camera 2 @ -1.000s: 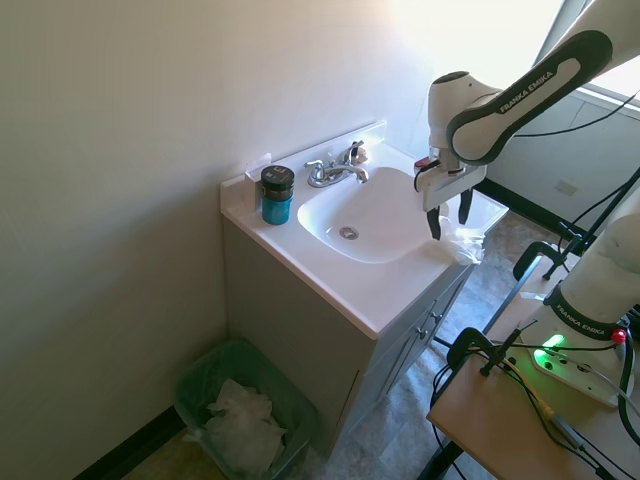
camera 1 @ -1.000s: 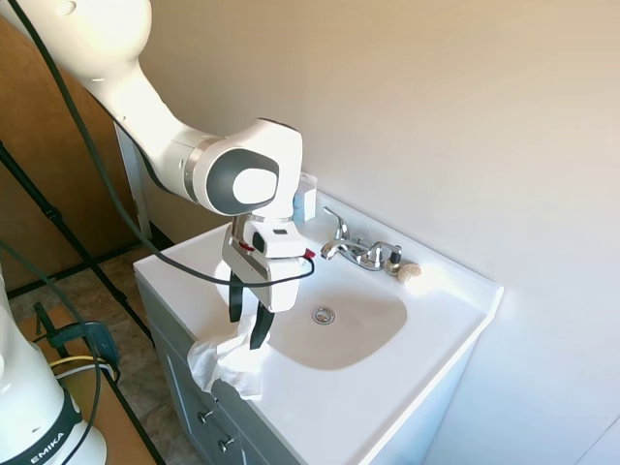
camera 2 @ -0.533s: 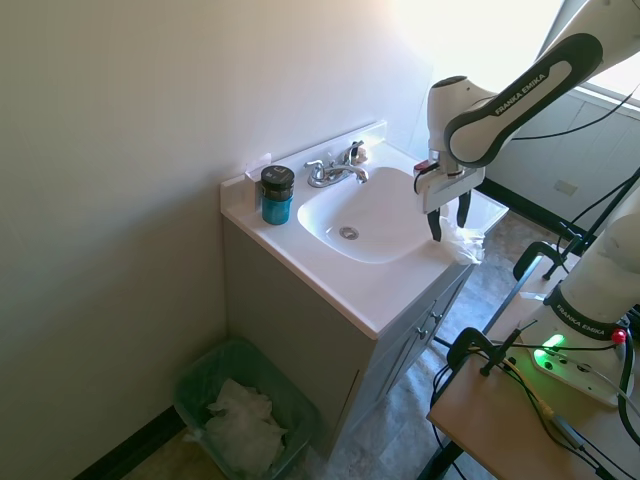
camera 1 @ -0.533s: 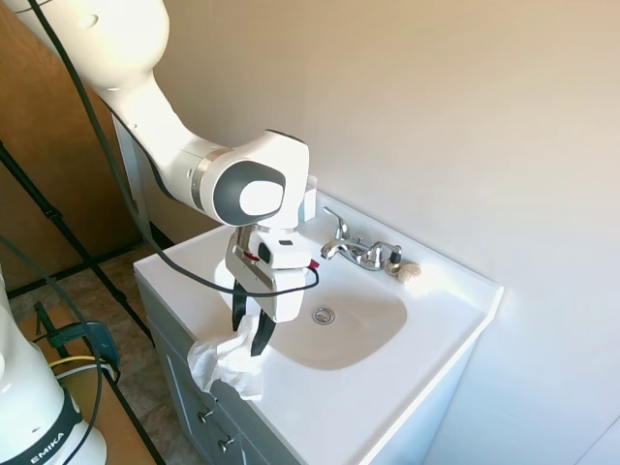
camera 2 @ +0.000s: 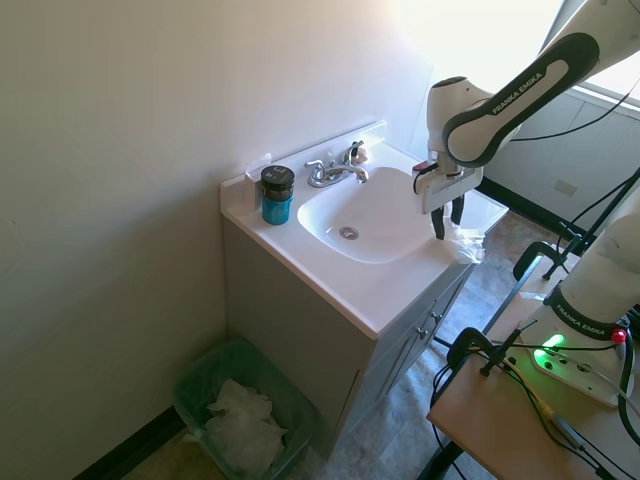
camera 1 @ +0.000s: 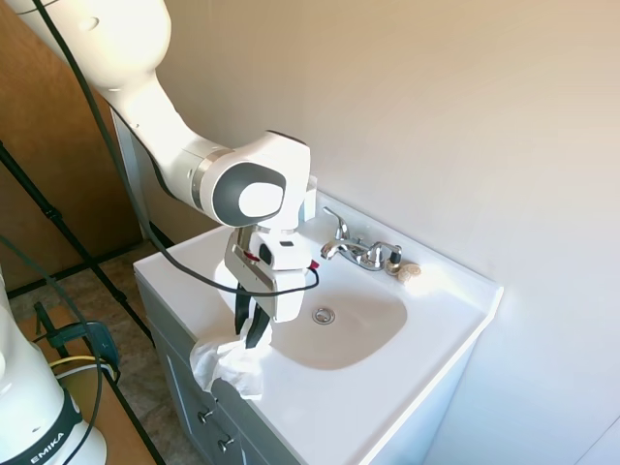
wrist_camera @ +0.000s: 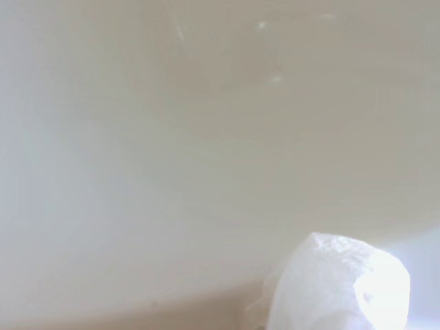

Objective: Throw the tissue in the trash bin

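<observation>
The tissue (wrist_camera: pixel 337 285) is blurred and cut off by the wrist view's bottom edge

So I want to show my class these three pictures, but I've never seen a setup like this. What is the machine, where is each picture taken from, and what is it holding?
It is a white robot arm with a two-finger gripper at its end. Two pictures come from cameras on opposite sides of a bathroom sink; the blurry third comes from a camera on the arm's wrist. The gripper's fingers have closed on a crumpled white tissue draped over the counter's front edge. A faucet and a dark-lidded blue jar stand by the basin. On the floor beside the cabinet is a green trash bin, already holding crumpled paper.
</observation>
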Robot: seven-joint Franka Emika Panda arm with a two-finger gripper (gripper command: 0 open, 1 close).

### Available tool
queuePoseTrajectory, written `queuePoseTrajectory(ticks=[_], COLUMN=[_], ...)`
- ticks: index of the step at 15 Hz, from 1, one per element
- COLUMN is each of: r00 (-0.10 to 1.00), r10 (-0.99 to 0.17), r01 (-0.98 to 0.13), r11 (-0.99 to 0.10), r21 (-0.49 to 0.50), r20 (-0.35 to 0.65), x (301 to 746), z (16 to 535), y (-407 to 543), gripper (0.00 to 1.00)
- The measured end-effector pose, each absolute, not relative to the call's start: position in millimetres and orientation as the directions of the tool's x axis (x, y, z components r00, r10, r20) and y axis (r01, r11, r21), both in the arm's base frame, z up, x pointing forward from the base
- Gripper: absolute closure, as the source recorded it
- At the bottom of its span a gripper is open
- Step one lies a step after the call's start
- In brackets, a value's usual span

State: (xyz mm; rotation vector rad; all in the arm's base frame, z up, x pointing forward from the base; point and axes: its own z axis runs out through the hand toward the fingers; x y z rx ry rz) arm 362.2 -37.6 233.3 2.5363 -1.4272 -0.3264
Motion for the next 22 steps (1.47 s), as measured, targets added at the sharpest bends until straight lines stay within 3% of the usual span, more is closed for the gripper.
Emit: queuePoseTrajectory(ticks=[8,12,18,22], r00=[0.527,0.562,0.645,0.702], r10=[-0.846,-0.825,-0.763,-0.707], r01=[-0.811,-0.804,-0.764,-0.71], r11=[-0.528,-0.56,-0.641,-0.704], r21=[0.254,0.199,0.071,0.011], r20=[-0.078,-0.052,0.052,0.083], x=[366,382,422,451], z=[233,273,359,361], y=[-34,-4,143,251], gripper=[1.0,1.0,1.0,1.0])
